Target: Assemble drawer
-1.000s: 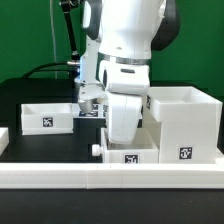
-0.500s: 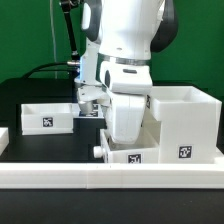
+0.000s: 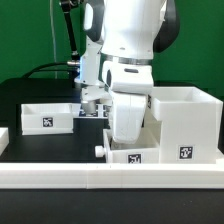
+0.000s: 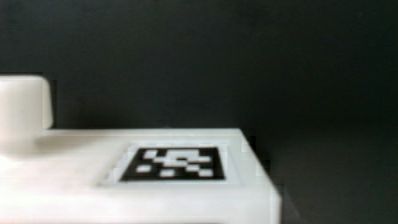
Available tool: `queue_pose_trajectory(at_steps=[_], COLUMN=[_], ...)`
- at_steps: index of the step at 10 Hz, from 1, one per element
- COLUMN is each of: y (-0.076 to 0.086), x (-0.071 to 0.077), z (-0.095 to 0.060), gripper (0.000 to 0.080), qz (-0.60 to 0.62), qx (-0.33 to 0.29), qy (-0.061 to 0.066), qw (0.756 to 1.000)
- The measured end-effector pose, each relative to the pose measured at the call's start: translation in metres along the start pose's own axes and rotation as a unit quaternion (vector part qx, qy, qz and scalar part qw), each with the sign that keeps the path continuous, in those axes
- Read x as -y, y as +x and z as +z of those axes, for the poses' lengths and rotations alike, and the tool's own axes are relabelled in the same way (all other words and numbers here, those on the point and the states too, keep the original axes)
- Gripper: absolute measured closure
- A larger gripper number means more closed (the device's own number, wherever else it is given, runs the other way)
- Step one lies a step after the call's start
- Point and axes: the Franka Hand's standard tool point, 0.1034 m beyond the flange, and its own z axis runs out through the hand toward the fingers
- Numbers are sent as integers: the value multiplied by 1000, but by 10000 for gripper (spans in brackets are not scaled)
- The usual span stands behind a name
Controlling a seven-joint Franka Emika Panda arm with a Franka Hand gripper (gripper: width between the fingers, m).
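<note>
Exterior view: the side tray [image 3: 45, 117] just beside the end effector [image 3: 91, 108] and the front tray [image 3: 135, 157] are not in the casing [image 3: 185, 125] yet. I cannot tell its grip.

**Light and image quality, both views**

Exterior view: bright, even room light. It appears to fall from above, since upper surfaces are the brightest. The white shell of the robot arm [image 3: 130, 30] is close to clipping at the top and shades to grey on its underside. The casing [image 3: 185, 128] has a bright front face and slightly greyer inner walls. Shadows are soft. The black table [image 3: 40, 92] reads flat and dark, and the green backdrop [image 3: 25, 35] is uniform. The picture is coarse, with mildly soft outlines.

Wrist view: dark table but brightly lit white part, only slightly soft. The tag [image 4: 178, 163] is slightly soft, its cells clearly separable. The white part [image 4: 63, 165] beneath it looks bright white, nearly washed out at the left, and its edges bleed into a dark, grainy background.
</note>
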Motion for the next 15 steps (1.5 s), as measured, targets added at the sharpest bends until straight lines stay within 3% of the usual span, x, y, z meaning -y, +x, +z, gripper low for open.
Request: queue_pose_trajectory(at_steps=[3, 8, 9, 10, 11, 12, 13, 14, 15], y=[8, 6, 6, 6, 7, 8, 9, 10, 11], x=[-1, -1, -1, -1, -3, -5, -6, -8, -10], z=[-1, -1, 0, -1, -4, -8, -11, -15, -20], gripper=[755, 755, 645, 645, 510, 314, 314, 204, 166], qz=[-1, -2, -2, -2, -1, 0, 0, 1, 1], qx=[1, 3, 3, 3, 3, 2, 3, 2, 2], qy=[0, -1, -1, -1, -3, -6, -8, -12, -15], qw=[1000, 1000, 1000, 1000, 1000, 1000, 1000, 1000, 1000])
